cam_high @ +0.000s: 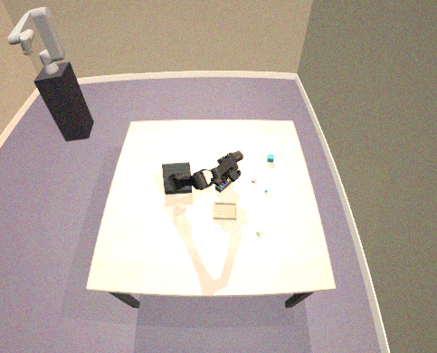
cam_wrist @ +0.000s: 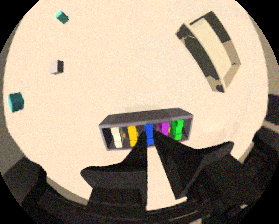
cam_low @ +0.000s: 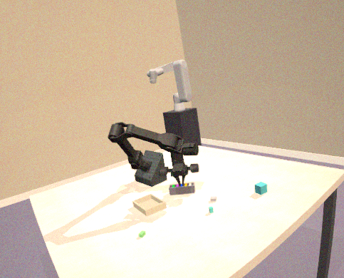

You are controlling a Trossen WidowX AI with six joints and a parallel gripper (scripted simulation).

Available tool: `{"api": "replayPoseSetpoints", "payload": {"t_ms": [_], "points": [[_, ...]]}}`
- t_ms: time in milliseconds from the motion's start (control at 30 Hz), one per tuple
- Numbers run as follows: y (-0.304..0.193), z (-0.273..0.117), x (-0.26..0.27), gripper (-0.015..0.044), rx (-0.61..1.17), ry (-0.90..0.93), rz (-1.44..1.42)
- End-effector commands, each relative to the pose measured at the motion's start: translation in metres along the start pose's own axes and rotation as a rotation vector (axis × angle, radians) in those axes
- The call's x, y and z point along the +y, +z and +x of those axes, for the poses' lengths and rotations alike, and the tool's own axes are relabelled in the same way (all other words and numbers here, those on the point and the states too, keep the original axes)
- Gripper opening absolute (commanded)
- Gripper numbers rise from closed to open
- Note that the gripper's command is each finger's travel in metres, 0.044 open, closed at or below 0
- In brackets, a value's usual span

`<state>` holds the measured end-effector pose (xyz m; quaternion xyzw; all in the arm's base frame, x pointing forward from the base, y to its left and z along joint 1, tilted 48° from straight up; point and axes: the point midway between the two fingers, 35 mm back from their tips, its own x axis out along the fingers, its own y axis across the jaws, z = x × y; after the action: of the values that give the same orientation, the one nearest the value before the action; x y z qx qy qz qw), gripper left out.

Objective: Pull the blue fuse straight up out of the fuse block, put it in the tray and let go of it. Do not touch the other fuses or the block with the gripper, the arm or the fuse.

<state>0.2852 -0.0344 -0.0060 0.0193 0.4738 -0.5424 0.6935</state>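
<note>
Hovering right over the fuse block, the gripper points straight down with its two dark fingers coming together at the blue fuse. The fingers are nearly shut with only a slim gap, and the blue fuse sits right at their tips, but whether they actually pinch it I can't tell from these views.

The blue fuse stands in the middle slot of the block, not lifted out. In the wrist view the row reads white fuse, yellow fuse, blue, magenta fuse, green fuse, all upright in the dark holder.

The tray is a shallow tan box on the table, near the block and apart from it, toward the front-left in the exterior view.

Scattered around on the tabletop: a teal cube well off to the right, a little grey block, a small teal bit and a small green bit. A white arm on a dark pedestal stands behind the table.
</note>
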Motion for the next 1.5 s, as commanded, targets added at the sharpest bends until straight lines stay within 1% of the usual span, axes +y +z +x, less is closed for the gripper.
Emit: {"api": "replayPoseSetpoints", "payload": {"t_ms": [0, 133, 1467], "points": [[0.000, 0.000, 0.000, 0.0021, 0.000, 0.001, 0.000], [0.000, 0.000, 0.000, 0.0000, 0.000, 0.001, 0.000], [0.000, -0.018, 0.001, 0.0000, -0.001, 0.000, -0.003]]}}
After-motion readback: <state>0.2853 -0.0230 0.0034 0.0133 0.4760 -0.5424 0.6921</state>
